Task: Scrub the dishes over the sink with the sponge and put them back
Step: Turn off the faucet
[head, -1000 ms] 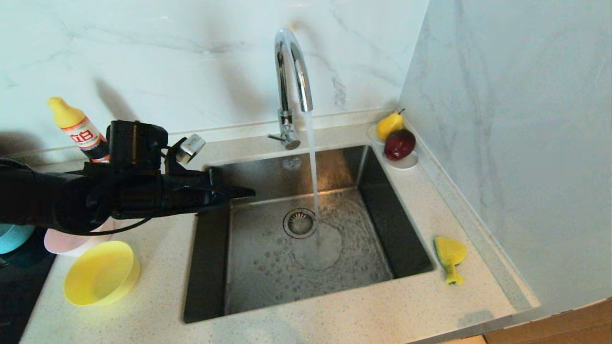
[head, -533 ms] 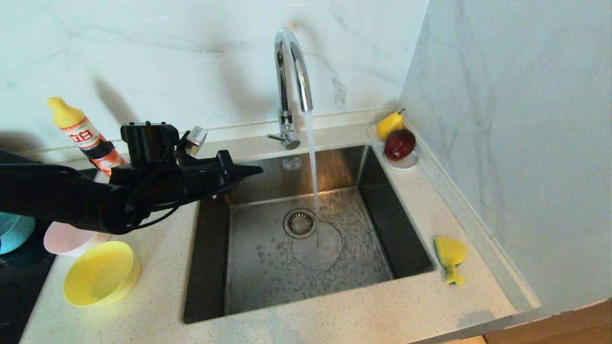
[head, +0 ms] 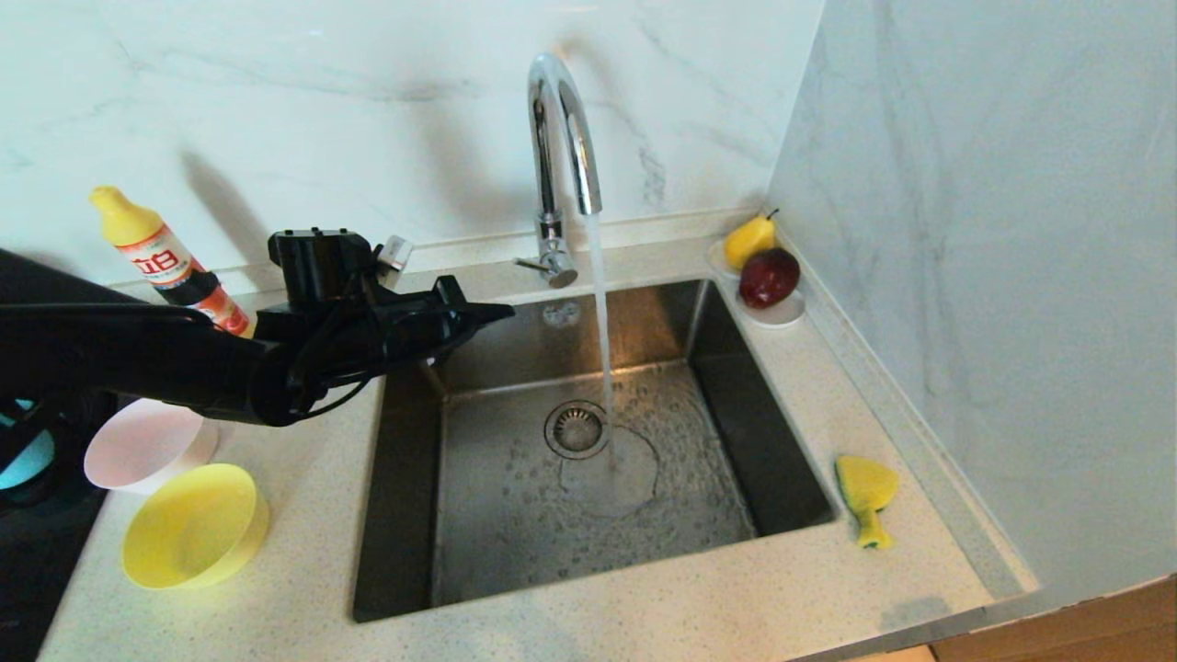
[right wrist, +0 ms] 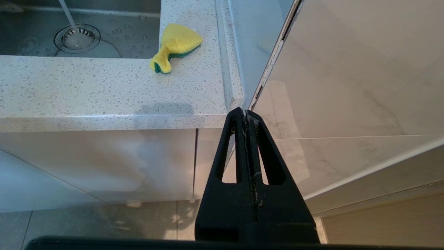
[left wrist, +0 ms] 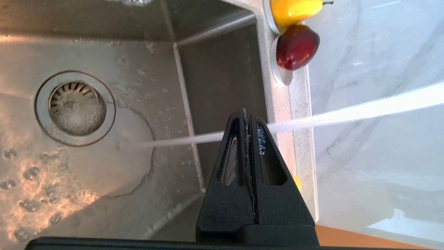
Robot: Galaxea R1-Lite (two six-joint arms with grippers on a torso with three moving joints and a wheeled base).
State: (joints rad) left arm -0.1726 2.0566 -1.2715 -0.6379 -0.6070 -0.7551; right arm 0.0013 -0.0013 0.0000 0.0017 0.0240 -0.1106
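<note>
- Beneath the left gripper [head: 497, 313], whose fingers are pressed together on nothing, lies the large square stainless-steel sink [head: 736, 368]; water runs from the tall curved chrome tap [head: 561, 129] just ahead of its tip.
- Behind the gripper, beside its arm, sit the round plastic bowls: yellow [head: 193, 526], pale pink [head: 147, 446], and light blue [head: 28, 460], mostly hidden.
- Well beyond it, across the basin, the small yellow foam sponge with green backing [head: 865, 492] lies on the counter.
- Off the counter's edge hangs the right gripper [right wrist: 247, 116], fingers pressed together.
- Judged from this, the scrubbing looks done; every bowl is back on the left.
</note>
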